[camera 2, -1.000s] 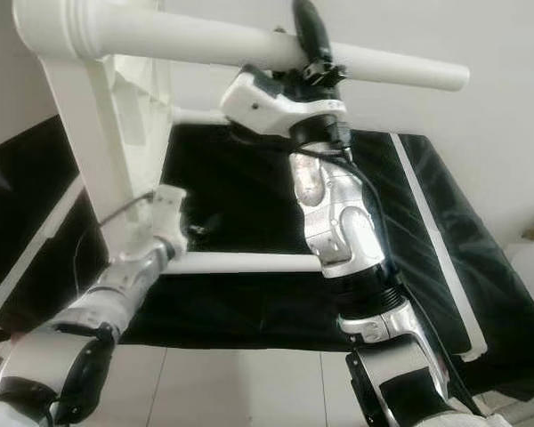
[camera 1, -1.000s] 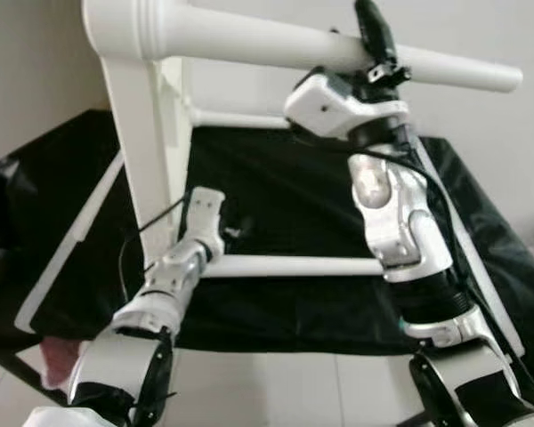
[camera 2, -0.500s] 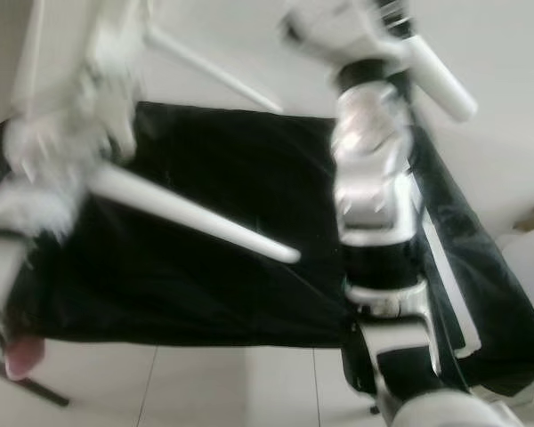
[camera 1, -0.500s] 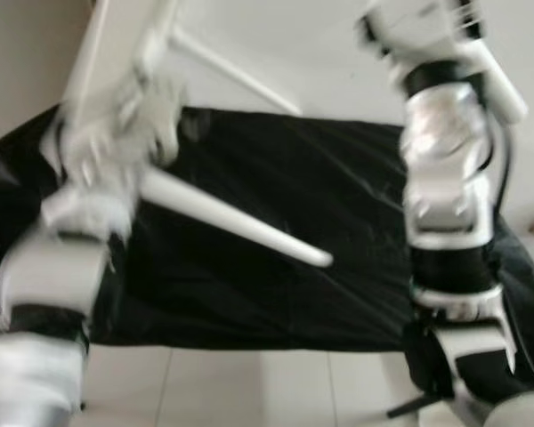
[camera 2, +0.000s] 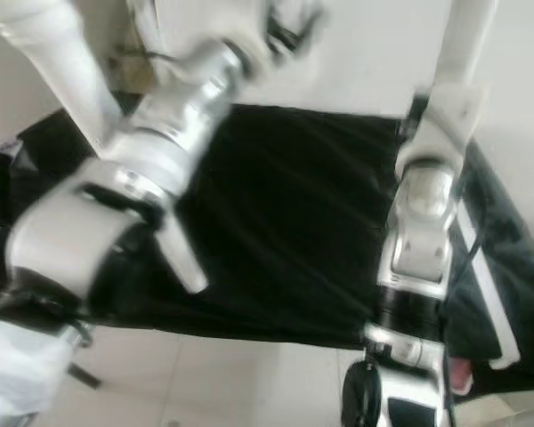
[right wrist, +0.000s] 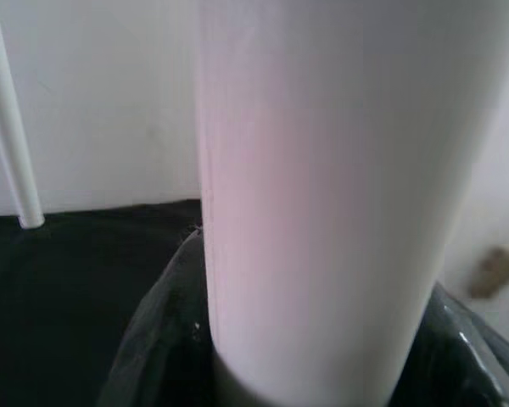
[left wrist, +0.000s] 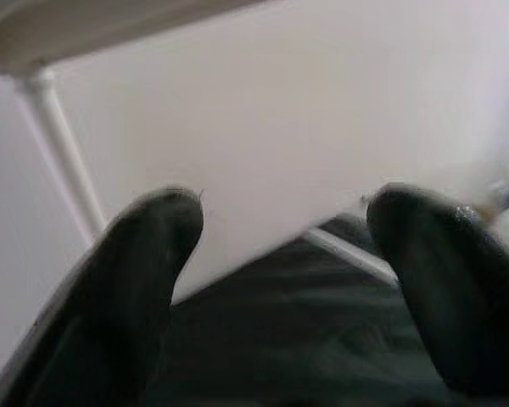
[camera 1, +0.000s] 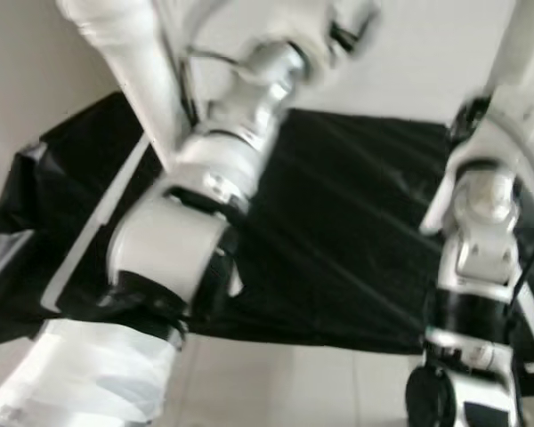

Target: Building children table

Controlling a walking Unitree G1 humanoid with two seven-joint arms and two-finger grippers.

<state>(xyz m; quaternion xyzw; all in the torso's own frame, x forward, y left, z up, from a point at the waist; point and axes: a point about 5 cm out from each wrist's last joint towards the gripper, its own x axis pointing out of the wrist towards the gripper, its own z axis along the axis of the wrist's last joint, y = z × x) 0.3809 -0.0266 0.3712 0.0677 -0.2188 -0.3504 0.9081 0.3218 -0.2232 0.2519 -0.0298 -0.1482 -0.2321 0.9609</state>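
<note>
Your left gripper point(left wrist: 280, 280), jaws apart, reaches under the white children's table point(left wrist: 263, 127) at twelve o'clock; right jaws apparently hug its thick white leg point(right wrist: 322, 195), unconfirmed; lift evenly.

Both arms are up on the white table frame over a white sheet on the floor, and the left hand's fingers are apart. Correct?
Not quite: the sheet is black, not white, and lies on a table, not on the floor, as the left eye view shows. The rest holds: both arms reach up to the white table frame, and the left wrist view shows the left hand with its fingers apart.
</note>
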